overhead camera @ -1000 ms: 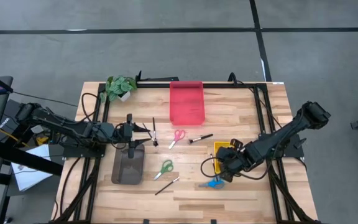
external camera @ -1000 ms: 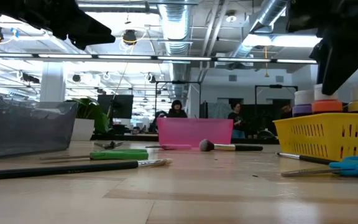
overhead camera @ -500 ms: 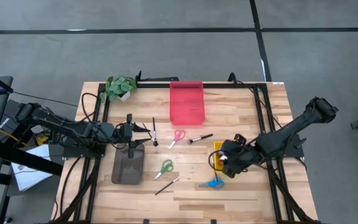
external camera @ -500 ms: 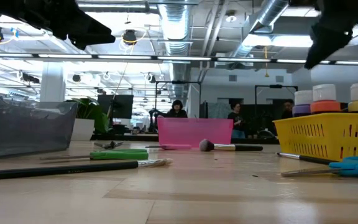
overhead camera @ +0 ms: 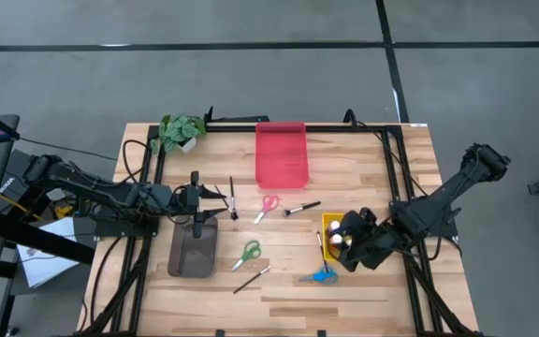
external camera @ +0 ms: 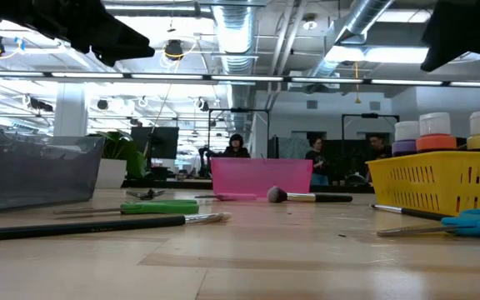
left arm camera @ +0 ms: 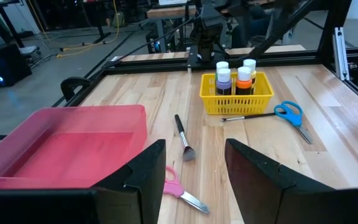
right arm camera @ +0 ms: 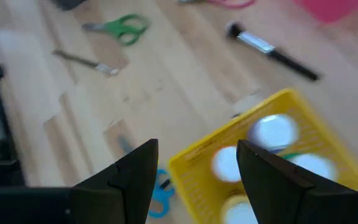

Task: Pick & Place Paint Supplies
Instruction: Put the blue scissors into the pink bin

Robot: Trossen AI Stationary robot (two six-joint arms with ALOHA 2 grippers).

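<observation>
A yellow basket near the table's right holds several paint bottles with white caps. My right gripper hangs open above the basket, nothing between its fingers; it also shows in the high view. Blue scissors lie just in front of the basket. Pink scissors, green scissors and three brushes lie flat mid-table. My left gripper waits open over the left side.
A red tray stands at the far middle. A grey tray sits below the left gripper, and a small potted plant at the far left corner. Black frame rails run along both sides of the table.
My right gripper has risen from just over the yellow basket to well above it, drifted a little toward the table's right edge and rolled about its own axis. The bottle caps under it now show.
</observation>
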